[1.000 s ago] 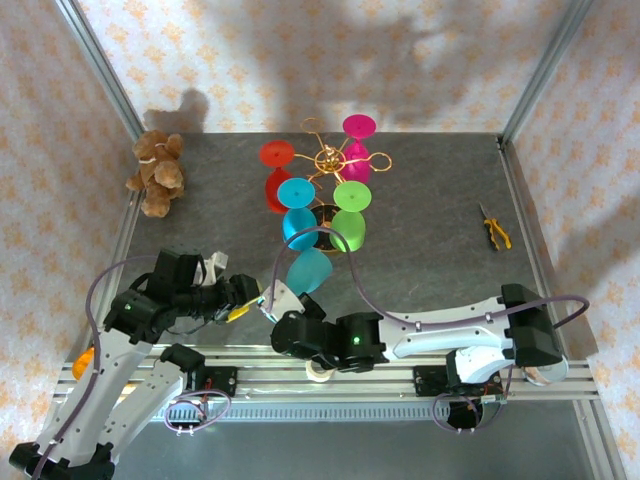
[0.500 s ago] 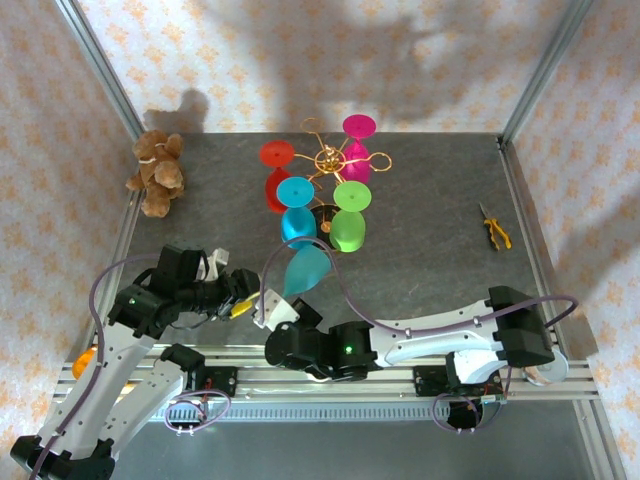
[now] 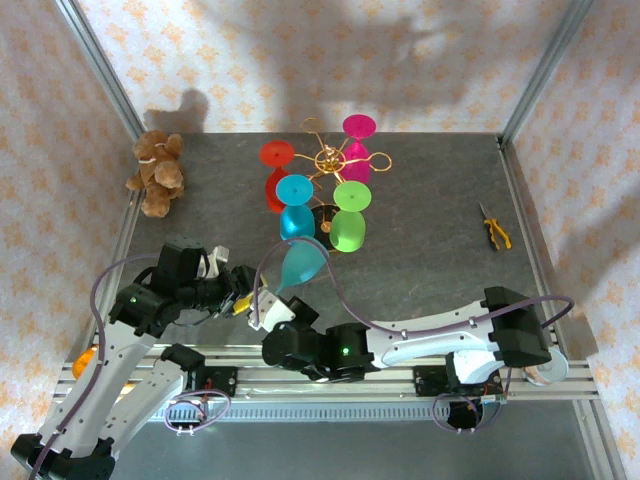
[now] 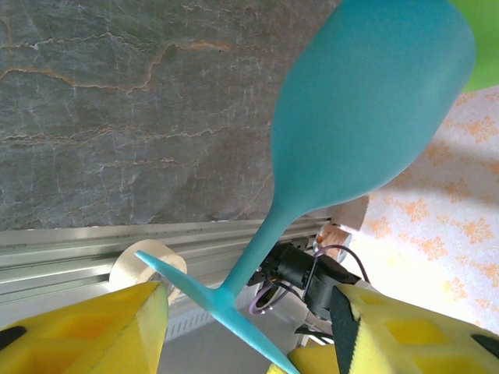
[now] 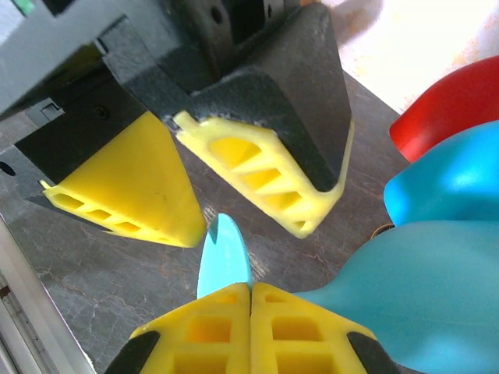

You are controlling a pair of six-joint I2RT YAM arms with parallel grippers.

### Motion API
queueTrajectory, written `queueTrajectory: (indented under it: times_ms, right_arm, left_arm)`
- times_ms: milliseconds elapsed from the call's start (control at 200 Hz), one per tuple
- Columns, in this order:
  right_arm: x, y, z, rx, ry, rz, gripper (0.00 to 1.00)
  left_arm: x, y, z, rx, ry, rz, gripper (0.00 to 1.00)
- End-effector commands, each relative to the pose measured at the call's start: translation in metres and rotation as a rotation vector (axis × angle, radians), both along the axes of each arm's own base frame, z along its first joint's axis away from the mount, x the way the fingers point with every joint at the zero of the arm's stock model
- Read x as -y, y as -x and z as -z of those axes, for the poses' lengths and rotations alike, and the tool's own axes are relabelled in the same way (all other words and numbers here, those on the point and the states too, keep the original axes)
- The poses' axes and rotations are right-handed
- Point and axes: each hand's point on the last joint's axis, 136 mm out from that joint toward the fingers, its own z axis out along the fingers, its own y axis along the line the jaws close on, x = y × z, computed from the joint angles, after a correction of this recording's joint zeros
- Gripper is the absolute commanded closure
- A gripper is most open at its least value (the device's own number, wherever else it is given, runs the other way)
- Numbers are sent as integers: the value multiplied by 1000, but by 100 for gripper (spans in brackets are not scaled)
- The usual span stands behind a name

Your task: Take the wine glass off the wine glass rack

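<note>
Right gripper (image 5: 249,292) clamps one teal wine glass (image 4: 366,117), left gripper (image 4: 249,304) jaws apart, four glasses (image 3: 348,230) on rack (image 3: 326,160).

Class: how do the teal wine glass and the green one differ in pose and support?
The teal glass is off the rack, pinched by the right gripper; the green glass hangs from the rack. The teal glass is tilted; the green glass hangs bowl down. Both are opaque stemmed glasses.

Your left gripper (image 4: 248,315) has its fingers apart and faces your right gripper (image 5: 250,290), which is pinched shut, with both arms bent inward.
</note>
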Motion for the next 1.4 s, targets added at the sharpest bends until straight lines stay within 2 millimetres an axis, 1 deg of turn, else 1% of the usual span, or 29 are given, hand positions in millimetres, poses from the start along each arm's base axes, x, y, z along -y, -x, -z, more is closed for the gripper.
queueTrajectory:
  times_ms: [0, 430, 536, 606, 741, 806, 861, 901, 1086, 1246, 1281, 1392]
  right_arm:
    - [-7, 0, -24, 39, -50, 17, 100]
    - [-19, 4, -32, 68, -40, -18, 100]
    - [-22, 7, -35, 73, -40, -33, 100]
    - [-24, 9, -37, 76, -42, -41, 100]
    - [-27, 12, -43, 75, -48, -56, 100]
    - [-28, 14, -45, 74, -50, -64, 100]
    - [-29, 16, -46, 74, -50, -74, 100]
    - [-29, 17, -46, 72, -52, -82, 100]
    - [-27, 19, -52, 53, -79, -83, 100]
    - [-19, 19, -58, 19, -84, -73, 100]
    - [-17, 19, -58, 11, -78, -65, 94]
    - [-7, 19, -60, -32, -76, -49, 84]
  left_arm:
    - [5, -4, -8, 22, 25, 7, 43]
    - [7, -10, -5, 24, 30, 3, 51]
    - [8, -11, -5, 23, 32, 2, 56]
    - [8, -12, -4, 25, 35, 2, 63]
    - [8, -12, -3, 24, 36, 1, 72]
    - [9, -13, -1, 24, 37, 2, 80]
    - [9, -13, 0, 27, 41, 4, 94]
    - [10, -14, 1, 33, 44, 5, 100]
    - [12, -17, 5, 41, 61, 5, 100]
    - [14, -23, 4, 74, 86, -5, 100]
    - [15, -25, 2, 84, 95, -10, 100]
    - [16, -31, 0, 115, 125, -32, 100]
